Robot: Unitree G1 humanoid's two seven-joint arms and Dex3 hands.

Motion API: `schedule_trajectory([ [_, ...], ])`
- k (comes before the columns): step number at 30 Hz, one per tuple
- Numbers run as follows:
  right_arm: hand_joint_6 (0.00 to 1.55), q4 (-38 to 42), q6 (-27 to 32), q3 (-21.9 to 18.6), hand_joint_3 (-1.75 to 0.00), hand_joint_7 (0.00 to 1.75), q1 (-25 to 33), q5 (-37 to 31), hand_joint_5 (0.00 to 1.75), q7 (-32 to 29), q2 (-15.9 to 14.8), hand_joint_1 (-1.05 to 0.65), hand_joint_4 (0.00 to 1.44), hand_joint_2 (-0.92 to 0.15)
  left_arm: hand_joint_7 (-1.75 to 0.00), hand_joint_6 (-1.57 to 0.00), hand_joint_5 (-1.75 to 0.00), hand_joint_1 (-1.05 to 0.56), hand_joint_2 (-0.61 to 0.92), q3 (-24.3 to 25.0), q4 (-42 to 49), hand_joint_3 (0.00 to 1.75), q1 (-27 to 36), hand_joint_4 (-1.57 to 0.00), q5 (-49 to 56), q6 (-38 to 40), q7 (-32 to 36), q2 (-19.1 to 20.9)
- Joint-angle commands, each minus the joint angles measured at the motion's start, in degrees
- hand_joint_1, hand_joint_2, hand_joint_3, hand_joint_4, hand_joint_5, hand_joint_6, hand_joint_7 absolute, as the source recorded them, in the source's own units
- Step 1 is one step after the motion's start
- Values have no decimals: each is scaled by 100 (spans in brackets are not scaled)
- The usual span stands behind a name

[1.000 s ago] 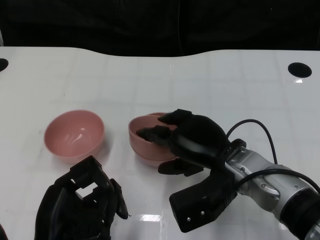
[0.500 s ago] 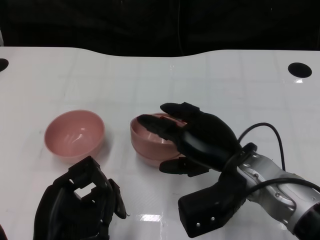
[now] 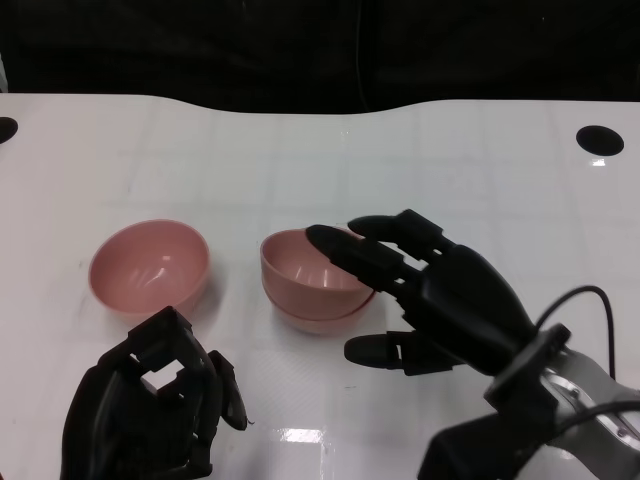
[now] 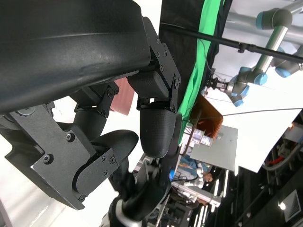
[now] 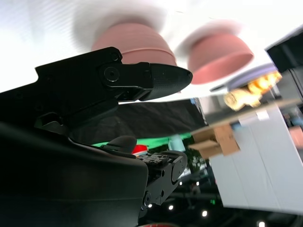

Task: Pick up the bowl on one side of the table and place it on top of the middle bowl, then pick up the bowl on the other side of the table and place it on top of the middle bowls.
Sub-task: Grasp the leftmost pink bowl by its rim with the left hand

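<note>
— What lies on the white table (image 3: 420,150)?
— A pink bowl (image 3: 148,268) at the left, and mid-table a stack of two pink bowls (image 3: 312,282).
— And the hands?
— The right hand (image 3: 440,295) is spread and empty, fingertips (image 3: 325,238) over the stack's rim. The left hand (image 3: 150,405) is curled on nothing, near the single bowl.
</note>
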Motion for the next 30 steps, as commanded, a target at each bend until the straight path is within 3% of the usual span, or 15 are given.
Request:
schedule_trajectory([
  [1, 36, -57, -476, -275, -30, 11, 344, 523, 79, 26, -113, -55, 18, -92, -151, -81, -169, -16, 32, 36, -105, 148, 35, -88, 48, -48, 140, 14],
  [8, 55, -208, -1091, -711, -27, 22, 943, 687, 97, -194, -199, -47, 40, -92, -156, -80, -171, -16, 35, 19, -162, 145, 50, -86, 108, -104, 227, -2],
  [13, 74, -174, -1612, -946, -23, 35, 1391, 1602, 108, 126, -17, -26, 55, -92, -154, -81, -171, -16, 36, 24, -167, 143, 38, -86, 73, -93, 248, -13],
  [14, 78, -213, -1664, -970, -29, 40, 1490, 1831, 111, 253, 11, -21, 58, -90, -154, -81, -172, -16, 35, 21, -190, 144, 44, -86, 75, -79, 280, -23],
  [17, 78, -355, -1659, -949, -75, 57, 1759, 2738, 118, 823, 87, -14, 64, -65, -154, -81, -173, -16, 33, 22, -198, 145, 45, -85, 110, -125, 304, -28],
  [18, 78, -430, -1602, -925, -79, 62, 1879, 3153, 121, 1070, 129, -12, 67, -63, -154, -81, -173, -16, 34, 31, -176, 145, 38, -85, 116, -155, 291, -21],
  [23, 71, -728, -1185, -1016, -53, 92, 2305, 4406, 131, 1995, 361, -14, 78, -77, -151, -82, -168, -14, 38, 32, -323, 138, 88, -87, 338, -226, 490, -21],
  [26, 76, -696, -1113, -1168, -53, 98, 2385, 4622, 139, 2342, 453, -12, 83, -80, -150, -81, -167, -11, 40, 11, -367, 136, 105, -85, 640, -478, 581, -13],
  [29, 81, -656, -1000, -1306, -82, 106, 2440, 4721, 147, 2602, 555, -10, 84, -70, -145, -81, -162, -11, 40, 19, -419, 134, 98, -81, 1050, -753, 779, 13],
  [30, 82, -669, -924, -1340, -98, 114, 2458, 4739, 152, 2667, 595, -10, 86, -64, -133, -79, -157, -15, 44, 23, -518, 124, 114, -77, 1241, -771, 911, 43],
])
